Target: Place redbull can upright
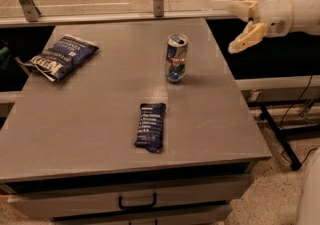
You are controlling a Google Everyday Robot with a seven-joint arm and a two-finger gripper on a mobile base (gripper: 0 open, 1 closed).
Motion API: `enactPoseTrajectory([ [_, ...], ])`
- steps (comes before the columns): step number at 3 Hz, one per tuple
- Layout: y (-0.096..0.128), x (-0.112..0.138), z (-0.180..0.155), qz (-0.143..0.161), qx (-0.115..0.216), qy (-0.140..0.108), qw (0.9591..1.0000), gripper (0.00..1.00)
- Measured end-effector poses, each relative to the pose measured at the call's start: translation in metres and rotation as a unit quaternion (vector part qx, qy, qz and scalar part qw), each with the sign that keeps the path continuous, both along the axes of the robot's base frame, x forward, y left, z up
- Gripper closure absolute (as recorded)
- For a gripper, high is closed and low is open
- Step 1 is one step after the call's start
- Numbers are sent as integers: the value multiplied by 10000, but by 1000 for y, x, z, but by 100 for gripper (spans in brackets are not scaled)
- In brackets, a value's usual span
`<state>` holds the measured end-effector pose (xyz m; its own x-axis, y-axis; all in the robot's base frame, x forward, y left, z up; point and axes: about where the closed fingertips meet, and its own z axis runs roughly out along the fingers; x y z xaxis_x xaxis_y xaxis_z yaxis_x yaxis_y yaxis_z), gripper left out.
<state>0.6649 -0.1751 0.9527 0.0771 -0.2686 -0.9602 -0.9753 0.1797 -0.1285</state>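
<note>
The single camera view looks down on a grey worktop (100, 119) with a drawer (137, 202) under its near edge. The drink can (176, 58) stands upright on its base at the far middle of the worktop, a little right of centre, with its silver top rim facing up and nothing touching it. The hand (235, 26) hovers at the far right, beyond the worktop's right edge and well apart from the can, its two fingers spread wide and holding nothing. By this the job looks done: the can is upright and let go. The can's blue and silver print cannot be read. The chip bag (60, 58) at the far left bears large white letters, too unclear to spell. The snack bar (151, 126) near the middle has small white print, also unreadable.
</note>
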Motion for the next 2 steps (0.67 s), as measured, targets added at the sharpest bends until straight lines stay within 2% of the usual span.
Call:
enactPoseTrajectory([
  [1, -90, 0, 60, -1670, -811, 8, 9826, 0],
  [2, -103, 3, 60, -1914, -962, 130, 9767, 0],
])
